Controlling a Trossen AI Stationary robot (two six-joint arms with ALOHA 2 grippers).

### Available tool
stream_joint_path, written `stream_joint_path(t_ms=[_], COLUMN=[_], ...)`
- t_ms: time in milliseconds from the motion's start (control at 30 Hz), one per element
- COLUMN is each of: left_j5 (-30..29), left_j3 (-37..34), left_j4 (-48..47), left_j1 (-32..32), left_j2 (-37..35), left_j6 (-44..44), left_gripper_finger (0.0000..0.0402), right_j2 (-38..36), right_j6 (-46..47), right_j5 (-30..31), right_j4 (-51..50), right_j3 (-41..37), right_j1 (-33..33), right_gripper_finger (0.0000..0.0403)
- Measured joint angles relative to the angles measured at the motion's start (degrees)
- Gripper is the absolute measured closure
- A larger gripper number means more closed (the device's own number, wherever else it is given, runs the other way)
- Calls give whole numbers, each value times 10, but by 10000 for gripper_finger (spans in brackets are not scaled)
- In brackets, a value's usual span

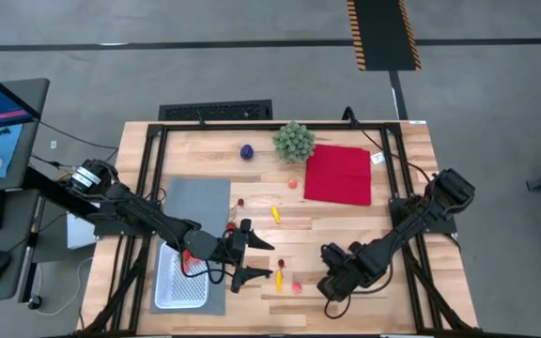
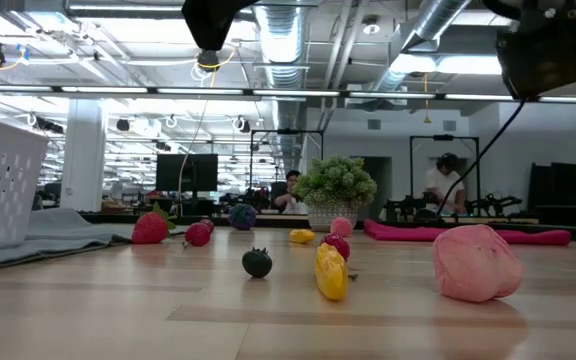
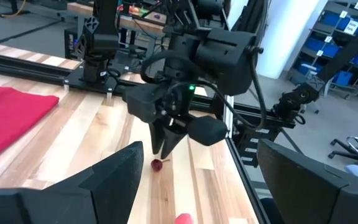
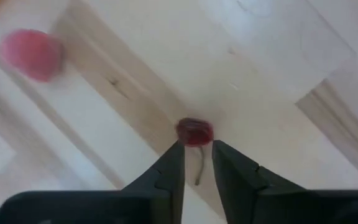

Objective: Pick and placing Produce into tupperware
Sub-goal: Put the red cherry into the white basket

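Note:
The white mesh tupperware stands at the near left, partly on the grey mat. Toy produce lies scattered on the wood: a purple ball, yellow pieces, a pink piece and a small dark red one. My left gripper hovers wide open beside the tupperware, facing the dark red piece. My right gripper points down over a small dark red cherry lying on the table. Its fingers stand a narrow gap apart, with the cherry just beyond their tips.
A red cloth square and a green bushy plant sit toward the far right. The grey mat covers the left side. Black rails frame the table. A person shows in the room behind.

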Motion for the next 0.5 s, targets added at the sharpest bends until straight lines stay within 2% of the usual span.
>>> stream_joint_path(t_ms=[233, 500], left_j5=[2, 2], left_j3=[0, 0], left_j4=[0, 2], left_j1=[-3, -2], left_j2=[0, 0], left_j6=[-6, -6], left_gripper_finger=[96, 96], right_j2=[-1, 57], right_j6=[24, 3], right_j5=[0, -9], right_j4=[-2, 17], right_j3=[0, 2], right_j1=[21, 21], right_gripper_finger=[261, 263])
